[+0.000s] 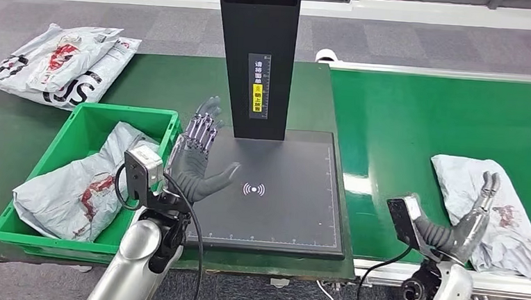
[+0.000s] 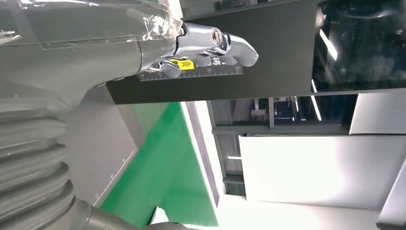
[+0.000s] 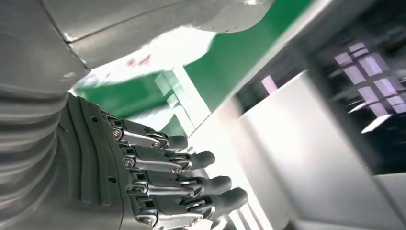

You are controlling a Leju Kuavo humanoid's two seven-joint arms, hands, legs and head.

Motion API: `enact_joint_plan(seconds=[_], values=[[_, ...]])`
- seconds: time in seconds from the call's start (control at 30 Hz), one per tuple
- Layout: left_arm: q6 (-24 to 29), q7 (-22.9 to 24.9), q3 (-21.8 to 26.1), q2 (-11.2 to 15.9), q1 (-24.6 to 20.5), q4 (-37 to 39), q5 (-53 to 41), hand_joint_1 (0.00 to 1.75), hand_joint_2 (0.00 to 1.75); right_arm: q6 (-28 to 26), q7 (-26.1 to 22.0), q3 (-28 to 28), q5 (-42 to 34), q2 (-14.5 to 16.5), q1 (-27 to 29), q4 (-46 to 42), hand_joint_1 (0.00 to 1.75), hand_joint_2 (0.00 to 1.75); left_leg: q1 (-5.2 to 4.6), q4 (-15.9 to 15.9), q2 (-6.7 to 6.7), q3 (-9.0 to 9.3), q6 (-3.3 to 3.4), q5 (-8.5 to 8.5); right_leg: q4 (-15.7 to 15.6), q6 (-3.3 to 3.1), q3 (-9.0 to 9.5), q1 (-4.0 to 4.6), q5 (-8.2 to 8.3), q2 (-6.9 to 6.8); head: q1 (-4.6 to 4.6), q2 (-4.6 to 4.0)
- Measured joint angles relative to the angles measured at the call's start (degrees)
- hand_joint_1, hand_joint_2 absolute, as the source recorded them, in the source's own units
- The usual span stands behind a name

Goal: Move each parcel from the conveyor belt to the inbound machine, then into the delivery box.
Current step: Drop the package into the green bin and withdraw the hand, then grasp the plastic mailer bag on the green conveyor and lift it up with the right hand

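L hand point(image 1: 196, 161) raised, fingers spread, thumb out, holding nothing. R hand point(image 1: 473, 217) low, fingers extended, apart, nothing held.

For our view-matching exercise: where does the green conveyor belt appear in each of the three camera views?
Head view: the conveyor belt fills the right side, beside the black machine.
Left wrist view: a green wedge low in the centre.
Right wrist view: a blurred green band across the top.
Shared landmark: the white rail along its edge.

Box point(image 1: 155, 117) left of scanner point(image 1: 274, 192) — conveyor point(image 1: 417, 124) right.
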Motion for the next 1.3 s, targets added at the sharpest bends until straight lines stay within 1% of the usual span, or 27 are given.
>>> enact_joint_plan(seconds=[0.1,0.17,0.23,0.37,0.5,0.6,0.9,0.97,1.0,1.13,1.23,1.3], values=[[0.19,-0.16,-0.08,-0.03,0.62,-0.40,-0.18,0.00,1.75,-0.01,5.28,-5.11,5.20,-0.32,-1.06,4.53,0.00,1.75,0.00,0.00,0.01,0.00,0.00,0.00,0.00,0.01,-0.01,0.00,-0.01,0.01,0.00,0.00],[0.26,-0.25,-0.14,-0.04,0.97,-0.56,-0.33,0.00,1.75,0.03,9.29,-7.31,7.24,-0.99,-1.42,7.98,0.00,1.75,0.00,0.00,0.00,-0.01,0.00,-0.01,0.00,0.02,-0.01,0.00,-0.02,0.01,0.00,0.01],[0.28,-0.32,-0.16,-0.05,1.40,-0.80,-0.42,0.00,1.75,0.49,12.24,-8.91,8.35,-1.85,-1.59,11.20,0.00,1.75,0.00,0.00,0.00,-0.02,0.00,-0.02,0.00,0.02,-0.01,0.00,-0.02,0.01,0.00,0.01],[0.13,-0.36,-0.16,-0.08,2.01,-1.22,-0.54,0.00,1.75,2.65,16.47,-10.86,10.43,-3.50,-1.79,16.98,0.00,1.75,0.00,0.00,0.00,-0.03,0.01,-0.03,0.00,0.03,-0.02,0.00,-0.03,0.01,0.00,0.01],[-0.46,-0.26,-0.16,-0.15,2.41,-1.68,-0.93,0.00,1.75,5.69,20.82,-11.64,14.05,-5.32,-2.86,23.47,0.00,1.75,0.00,0.00,0.03,-0.03,0.02,-0.03,0.00,0.02,-0.03,0.00,-0.02,0.02,0.00,0.00],[-0.89,-0.13,-0.16,-0.18,2.52,-1.99,-1.38,0.00,1.75,7.03,22.84,-11.90,16.13,-6.78,-4.17,28.27,0.00,1.75,0.00,0.00,0.05,-0.03,0.03,-0.03,0.00,0.02,-0.02,-0.01,-0.02,0.02,0.00,0.00],[-2.22,0.16,-0.16,-0.30,2.86,-2.68,-2.24,0.00,1.75,10.12,26.11,-12.37,20.21,-9.89,-8.17,38.89,0.00,1.75,0.00,0.01,0.06,-0.02,0.03,-0.03,0.00,0.03,-0.01,0.00,-0.02,0.04,0.00,0.00],[-2.28,0.16,-0.16,-0.30,3.00,-2.69,-2.39,0.00,1.75,9.47,26.32,-12.37,20.76,-10.28,-9.01,40.38,0.00,1.75,0.00,0.01,0.05,-0.02,0.03,-0.03,0.00,0.03,-0.01,0.00,-0.02,0.04,0.00,0.01],[-2.29,0.16,-0.16,-0.30,3.12,-2.70,-2.47,0.00,1.75,8.31,26.09,-12.37,20.89,-10.39,-9.27,40.94,0.00,1.75,0.00,0.00,0.04,-0.03,0.03,-0.03,0.00,0.03,-0.01,0.00,-0.02,0.04,0.00,0.00],[-2.29,0.16,-0.16,-0.30,3.78,-2.97,-2.79,0.00,1.75,1.54,23.33,-12.36,20.71,-10.25,-9.14,40.49,0.00,1.75,0.00,0.00,0.03,-0.04,0.03,-0.03,0.00,0.03,-0.01,0.00,-0.02,0.03,0.00,0.00],[-2.26,0.21,-0.16,-0.30,4.35,-3.44,-3.34,0.00,1.75,0.09,19.46,-12.36,19.57,-9.19,-7.32,34.93,0.00,1.75,0.00,0.00,0.01,-0.04,0.03,-0.03,0.00,0.03,-0.01,0.00,-0.02,0.02,0.00,0.01],[-2.24,0.30,-0.16,-0.30,4.53,-3.59,-3.59,0.00,1.75,-0.05,15.53,-12.46,18.69,-7.99,-5.77,29.31,0.00,1.75,0.00,0.00,0.01,-0.05,0.02,-0.03,0.00,0.03,-0.03,0.00,-0.02,0.02,0.00,0.01]])
